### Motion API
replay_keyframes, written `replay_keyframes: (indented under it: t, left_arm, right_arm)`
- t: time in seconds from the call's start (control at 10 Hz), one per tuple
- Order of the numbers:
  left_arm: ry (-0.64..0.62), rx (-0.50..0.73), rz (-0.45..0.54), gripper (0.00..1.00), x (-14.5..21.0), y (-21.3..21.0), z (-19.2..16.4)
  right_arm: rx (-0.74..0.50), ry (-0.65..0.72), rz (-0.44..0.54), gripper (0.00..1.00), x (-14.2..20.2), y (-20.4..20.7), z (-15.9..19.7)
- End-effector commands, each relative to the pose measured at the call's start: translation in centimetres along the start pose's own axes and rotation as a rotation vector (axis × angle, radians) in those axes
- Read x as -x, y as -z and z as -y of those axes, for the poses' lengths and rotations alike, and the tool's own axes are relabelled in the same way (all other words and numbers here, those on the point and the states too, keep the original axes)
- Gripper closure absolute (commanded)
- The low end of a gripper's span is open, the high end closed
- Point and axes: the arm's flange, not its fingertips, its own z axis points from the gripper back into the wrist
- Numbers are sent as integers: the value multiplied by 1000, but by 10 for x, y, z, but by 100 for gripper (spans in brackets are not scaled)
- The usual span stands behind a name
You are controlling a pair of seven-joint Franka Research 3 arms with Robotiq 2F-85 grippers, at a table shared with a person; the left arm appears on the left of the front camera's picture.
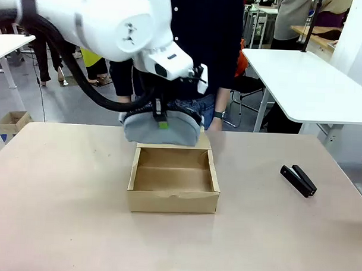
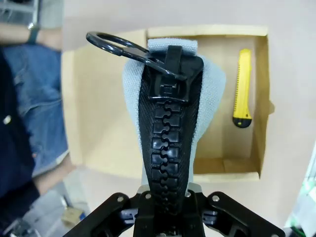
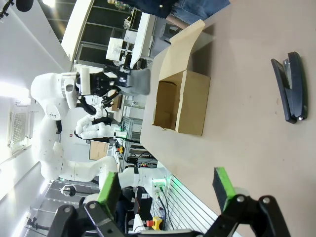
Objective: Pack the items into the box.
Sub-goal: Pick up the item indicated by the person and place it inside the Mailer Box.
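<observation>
Left fingers, clamped on the grey-blue pouch, hold it above the far edge of the open box at mid-counter; the stapler lies well to its right; right fingers spread wide.

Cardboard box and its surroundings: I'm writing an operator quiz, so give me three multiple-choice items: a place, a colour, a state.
1. Where is the small black stapler? A on the beige table, right of the open brown cardboard box; B inside the box; C in a gripper.
2. What colour is the plastic utility knife lying in the box? A red; B yellow; C green.
3. The left gripper is: A open, empty; B resting on the table; C shut on the soft grey-blue zip pouch.
Answers: 1 A, it lies on bare tabletop apart from the box. 2 B, its body is yellow with a black tip. 3 C, the pouch hangs from it above the box.
</observation>
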Motion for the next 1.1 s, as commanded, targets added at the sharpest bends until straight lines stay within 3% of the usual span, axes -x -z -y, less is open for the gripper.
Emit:
replay_keyframes:
  t: [0.0,0.3,0.4,1.0]
  left_arm:
    - [50,62,30,93,-6,14,4]
    - [-22,74,50,93,-13,44,22]
    - [-81,38,16,93,-18,59,25]
    - [-113,149,-25,93,-22,103,20]
  right_arm:
    - [6,8,-15,0,2,-3,-4]
    - [6,8,-15,0,2,-3,-4]
    - [6,8,-15,0,2,-3,-4]
    - [6,8,-15,0,2,-3,-4]
